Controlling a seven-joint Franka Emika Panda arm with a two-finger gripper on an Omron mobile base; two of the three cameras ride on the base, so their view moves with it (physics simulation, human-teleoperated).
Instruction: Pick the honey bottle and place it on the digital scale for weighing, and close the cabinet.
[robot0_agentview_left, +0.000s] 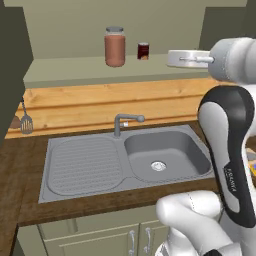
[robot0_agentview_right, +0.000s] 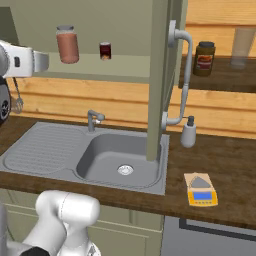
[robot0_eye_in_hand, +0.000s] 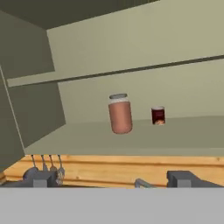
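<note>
The jar (robot0_agentview_left: 115, 46) stands on the bottom shelf of the open cabinet (robot0_agentview_right: 130, 64), with the can (robot0_agentview_left: 143, 51) just right of it and a little farther back. Below the cabinet the sink (robot0_agentview_left: 85, 165) is set in the surface (robot0_agentview_right: 225, 165), its drainboard left, its basin right, the tap (robot0_agentview_left: 125, 121) at its far edge. A spatula (robot0_agentview_left: 26, 122) hangs on the wall to the far left. The cabinet's right door (robot0_agentview_right: 159, 80) swings out over the basin's right end. Right of the sink stands a soap dispenser (robot0_agentview_right: 188, 132); the scale (robot0_agentview_right: 200, 189) lies nearer, near the surface's front edge.

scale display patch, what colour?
Blue, on the tan scale on the counter; right base view shows it best.
</note>
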